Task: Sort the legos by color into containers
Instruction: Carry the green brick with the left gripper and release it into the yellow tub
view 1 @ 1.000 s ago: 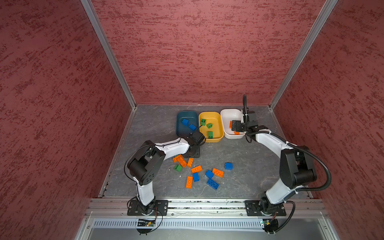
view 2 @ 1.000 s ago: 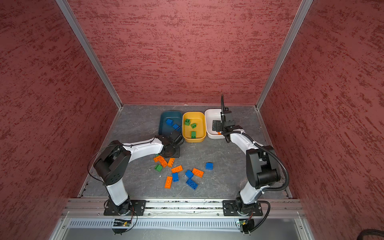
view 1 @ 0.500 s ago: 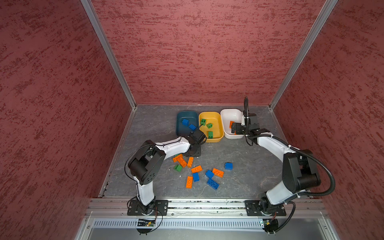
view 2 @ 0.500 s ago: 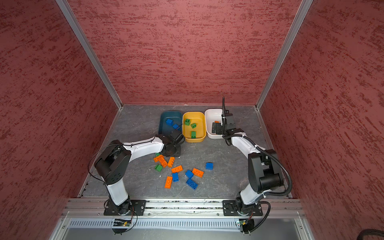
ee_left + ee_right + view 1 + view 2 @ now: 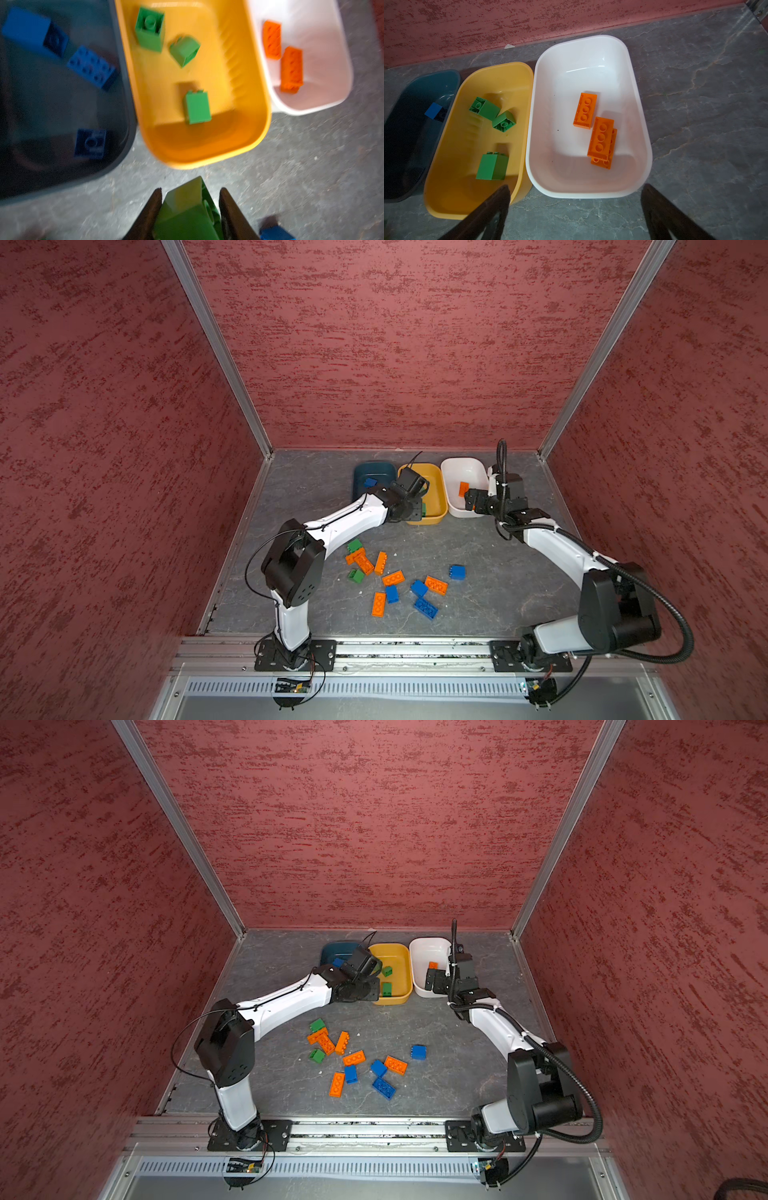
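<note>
Left wrist: left hand (image 5: pixel 190 190) pinches green lego (image 5: pixel 185 216) by flat sides | light, rigid, slick | right hand (image 5: pixel 576 187) spread, empty

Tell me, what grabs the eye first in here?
Three tubs stand in a row by the back wall: a teal tub with blue bricks, a yellow tub with green bricks, a white tub with orange bricks. Mid-floor, loose bricks of all three colours lie scattered, and the left end effector grips another green brick near the yellow tub.
</note>
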`<state>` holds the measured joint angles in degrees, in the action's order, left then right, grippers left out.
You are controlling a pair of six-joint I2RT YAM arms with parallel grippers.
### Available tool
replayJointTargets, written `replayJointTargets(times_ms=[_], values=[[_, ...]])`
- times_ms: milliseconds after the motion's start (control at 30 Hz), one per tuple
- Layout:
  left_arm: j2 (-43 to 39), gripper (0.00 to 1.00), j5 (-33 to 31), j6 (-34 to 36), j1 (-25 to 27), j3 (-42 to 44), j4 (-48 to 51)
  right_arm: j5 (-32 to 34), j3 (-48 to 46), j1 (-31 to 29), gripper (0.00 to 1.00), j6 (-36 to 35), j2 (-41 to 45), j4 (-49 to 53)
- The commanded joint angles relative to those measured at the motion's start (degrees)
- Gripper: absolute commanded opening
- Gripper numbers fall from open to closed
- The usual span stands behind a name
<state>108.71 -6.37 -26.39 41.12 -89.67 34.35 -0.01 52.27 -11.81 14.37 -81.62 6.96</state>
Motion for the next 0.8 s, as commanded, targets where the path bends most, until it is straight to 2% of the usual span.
replayJointTargets(times_ms=[0,267,400,467,667,767], values=[[6.01,0.36,-0.9,4.4,-0.86,-4.97,-2.1,-0.31,-0.76,-0.24,0.99,1.1,2.46,-2.25],[16.26,0.38,-10.0,8.33,-2.1,-18.17,1.79,1.32,-2.16,-0.3,0.99,0.35,5.29,-0.31],[18.22,0.51,-11.25,8.1,-2.14,-20.83,2.58,1.96,-2.97,-0.3,0.99,0.57,6.47,0.15],[18.15,0.57,-9.92,7.97,-1.95,-21.05,2.23,2.38,-3.18,-0.34,0.99,1.66,6.75,0.26],[15.13,0.79,-9.68,9.68,-0.21,-18.7,-1.33,2.02,-3.24,-0.28,0.99,4.04,6.79,0.0],[12.24,0.9,-7.63,10.02,0.35,-15.21,-4.31,0.29,-3.82,-0.28,0.99,5.09,7.01,-1.61]])
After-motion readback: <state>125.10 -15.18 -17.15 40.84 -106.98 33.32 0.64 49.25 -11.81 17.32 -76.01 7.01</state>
